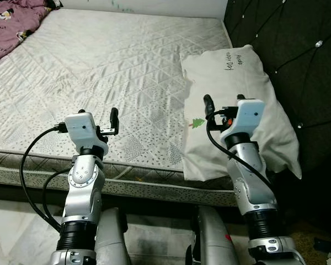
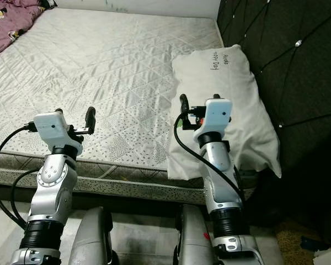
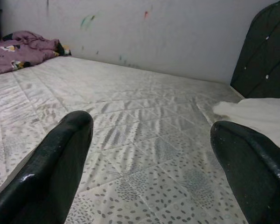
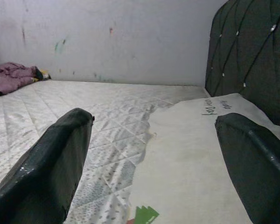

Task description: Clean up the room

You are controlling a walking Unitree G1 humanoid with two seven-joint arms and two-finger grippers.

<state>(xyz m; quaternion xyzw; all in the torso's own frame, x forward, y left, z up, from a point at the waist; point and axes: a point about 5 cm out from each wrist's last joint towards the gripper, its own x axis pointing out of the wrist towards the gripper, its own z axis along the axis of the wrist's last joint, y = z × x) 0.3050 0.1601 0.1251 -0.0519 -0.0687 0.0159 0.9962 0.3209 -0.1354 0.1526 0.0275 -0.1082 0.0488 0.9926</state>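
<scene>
Along the bed's [image 1: 99, 72] headboard edge a pillow [image 1: 237, 105] is laid lengthwise, directly under the open right claw [image 1: 225, 105], while the open left claw [image 1: 111, 122] is held farther off.

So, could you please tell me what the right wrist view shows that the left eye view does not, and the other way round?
Right wrist view alone: the higher part of the pale wall with small coloured marks behind the bed. Left eye view alone: both silver arms from above, the left pincer over the mattress edge, the right pincer over the pillow, and the floor below. Both share the mattress, the white pillow with its lettering and green tree print, the dark tufted headboard and the purple blanket at the far corner.
</scene>
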